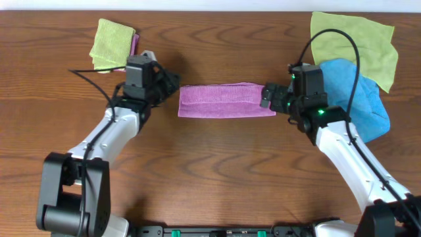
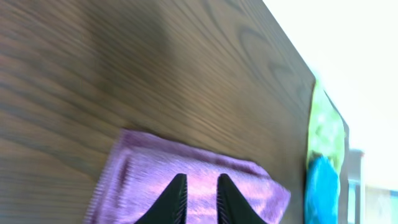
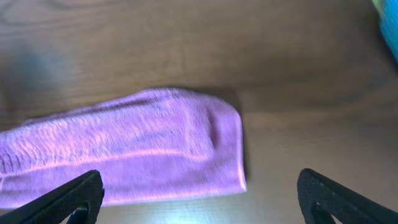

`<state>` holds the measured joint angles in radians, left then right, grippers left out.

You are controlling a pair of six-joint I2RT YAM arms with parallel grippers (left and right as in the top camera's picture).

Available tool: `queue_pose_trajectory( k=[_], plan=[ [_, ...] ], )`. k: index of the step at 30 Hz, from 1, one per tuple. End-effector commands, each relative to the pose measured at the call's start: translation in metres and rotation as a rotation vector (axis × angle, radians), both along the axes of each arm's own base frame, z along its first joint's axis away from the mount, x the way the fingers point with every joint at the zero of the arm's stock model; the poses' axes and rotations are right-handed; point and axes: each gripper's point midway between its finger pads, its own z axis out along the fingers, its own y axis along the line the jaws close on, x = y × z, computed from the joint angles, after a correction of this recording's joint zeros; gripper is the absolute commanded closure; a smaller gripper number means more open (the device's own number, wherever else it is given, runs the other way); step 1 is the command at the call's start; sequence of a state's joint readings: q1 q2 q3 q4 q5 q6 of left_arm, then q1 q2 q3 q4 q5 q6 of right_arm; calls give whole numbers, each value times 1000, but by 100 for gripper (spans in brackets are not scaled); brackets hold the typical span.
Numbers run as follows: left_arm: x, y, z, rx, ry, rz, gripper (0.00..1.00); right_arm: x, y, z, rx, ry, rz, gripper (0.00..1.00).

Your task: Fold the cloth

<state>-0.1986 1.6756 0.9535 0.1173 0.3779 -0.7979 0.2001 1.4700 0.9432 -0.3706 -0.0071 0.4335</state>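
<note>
Right pincer point(image 3: 199, 180) gaped wide and empty, with the folded purple terry cloth point(image 3: 124, 149) lying flat on the brown wooden desk point(image 3: 298, 93) just ahead of it. Left pincer point(image 2: 199, 180) was barely cracked, gripping nothing, over the cloth's other end. A yellow-green microfibre cloth point(image 2: 326, 127) and a bright blue cloth point(image 2: 322, 186) lay far beyond it.

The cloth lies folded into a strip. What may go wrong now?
The right gripper is wide open over the cloth's end; it may catch only the top layer and unfold it. The left gripper, barely open, may push the cloth. The right arm may drag the blue cloth under it.
</note>
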Motion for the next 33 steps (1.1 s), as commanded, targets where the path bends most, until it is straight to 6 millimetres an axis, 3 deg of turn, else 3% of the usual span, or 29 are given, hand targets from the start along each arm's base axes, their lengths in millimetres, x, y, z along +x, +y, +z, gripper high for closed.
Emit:
queue_pose_trajectory(
  k=[1,8,14,23,33],
  plan=[
    [-2,-17,-10,19,15,-24,91,-3,-11,-9,41,54,-72,1],
    [-11,-33,-59,74,109,-50,95,-1,0,-37,133,137,-46,1],
    [-14,-28,-89,117,168,-30,94,4,6,-68,199,203,-112,1],
    [-16,-18,-104,167,199,6,94,16,9,-85,243,205,-163,1],
    [-21,-16,-112,176,228,4,94,23,20,-110,305,233,-173,15]
  ],
)
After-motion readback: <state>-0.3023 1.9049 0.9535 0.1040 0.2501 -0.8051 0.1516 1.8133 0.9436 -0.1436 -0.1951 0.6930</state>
